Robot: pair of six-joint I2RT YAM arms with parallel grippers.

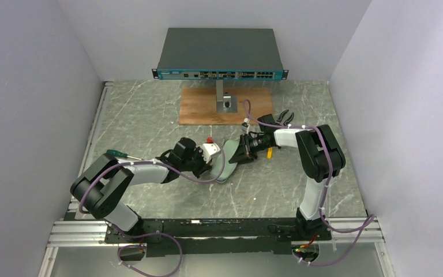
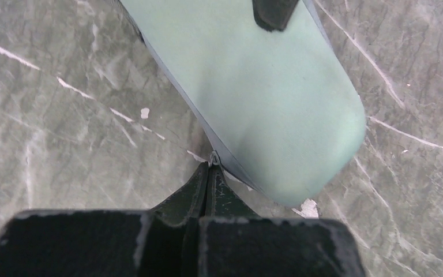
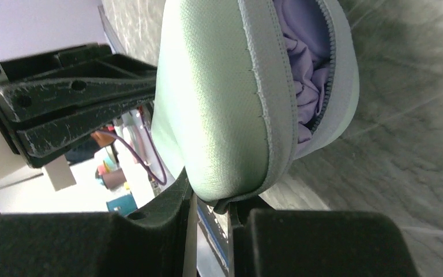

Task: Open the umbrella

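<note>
Soft, even overhead light fills the top view, with only faint shadows on the table [image 1: 150, 127]. The wrist views are sharp on the case [image 2: 265, 86] and only the right one is blurred beyond it. In the right wrist view glare whitens its fabric, and the umbrella [image 3: 306, 69] sits shaded.

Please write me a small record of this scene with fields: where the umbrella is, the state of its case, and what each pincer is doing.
target: umbrella, lavender fabric showing inside the case
container: case is pale green, between the two arms, zip partly open
left arm: left pincer shut on the zip pull at the seam
right arm: right pincer shut on the case's end
progress: umbrella not yet taken out, not opened
</note>
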